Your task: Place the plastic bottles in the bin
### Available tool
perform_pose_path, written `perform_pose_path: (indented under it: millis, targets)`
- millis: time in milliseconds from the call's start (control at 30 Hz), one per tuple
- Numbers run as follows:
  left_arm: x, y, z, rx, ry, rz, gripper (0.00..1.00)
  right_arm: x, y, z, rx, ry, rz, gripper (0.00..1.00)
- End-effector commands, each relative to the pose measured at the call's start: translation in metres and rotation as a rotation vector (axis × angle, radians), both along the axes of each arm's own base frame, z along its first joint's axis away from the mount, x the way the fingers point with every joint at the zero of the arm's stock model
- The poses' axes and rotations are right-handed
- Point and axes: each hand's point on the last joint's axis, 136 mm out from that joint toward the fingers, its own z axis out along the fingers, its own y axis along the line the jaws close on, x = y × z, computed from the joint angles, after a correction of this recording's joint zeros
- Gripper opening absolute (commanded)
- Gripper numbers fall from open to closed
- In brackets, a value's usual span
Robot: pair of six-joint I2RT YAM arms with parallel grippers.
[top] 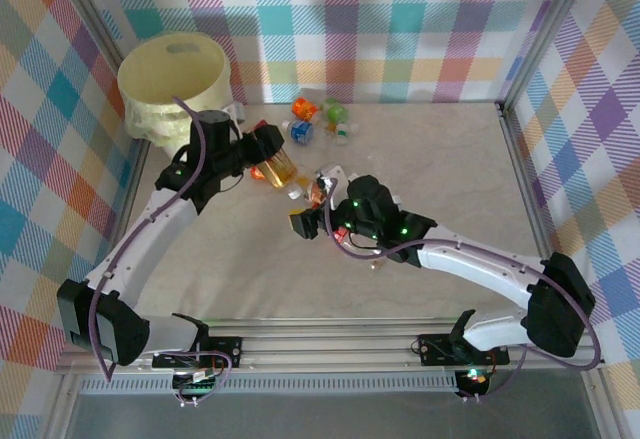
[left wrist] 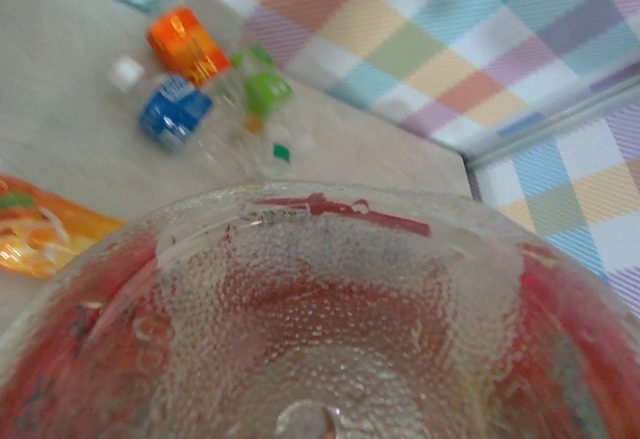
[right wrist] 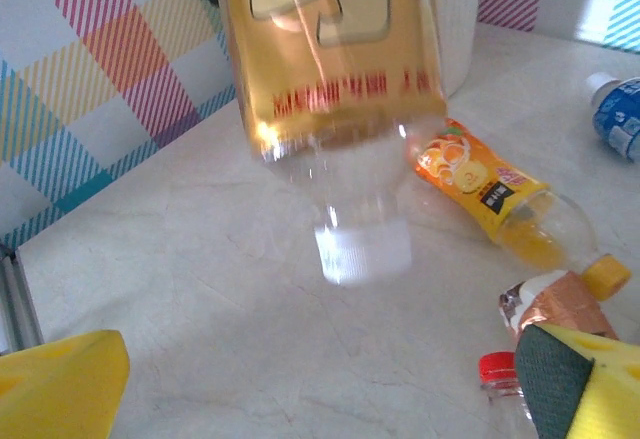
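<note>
My left gripper is shut on a clear plastic bottle with a gold label and holds it in the air, cap down, right of the cream bin. In the left wrist view that bottle's dimpled base hides the fingers. In the right wrist view the same bottle hangs above the table with its white cap lowest. My right gripper stands open over bare table, nothing between its yellow fingers. A crushed copper-labelled item and a clear bottle with a red cap lie by its right finger.
An orange-labelled bottle lies on the table under the held one. Orange, blue and green bottles lie near the back wall. Plaid walls close in the table on three sides.
</note>
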Motion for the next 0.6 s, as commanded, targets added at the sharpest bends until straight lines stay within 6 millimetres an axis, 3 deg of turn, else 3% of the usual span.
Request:
perform_pose_path:
  millis: [0,300,567]
  targets:
    - [0.016,0.030,0.023,0.100,-0.073,0.122,0.54,-0.001,-0.010,0.016,0.035,-0.060,-0.029,1.00]
    - [0.051,0.084,0.097,0.126,-0.300,0.338,0.55,0.000,-0.033,0.020,0.051,-0.075,-0.117,1.00]
    - [0.089,0.131,0.153,0.040,-0.462,0.510,0.54,0.002,-0.037,0.018,0.038,-0.074,-0.139,1.00]
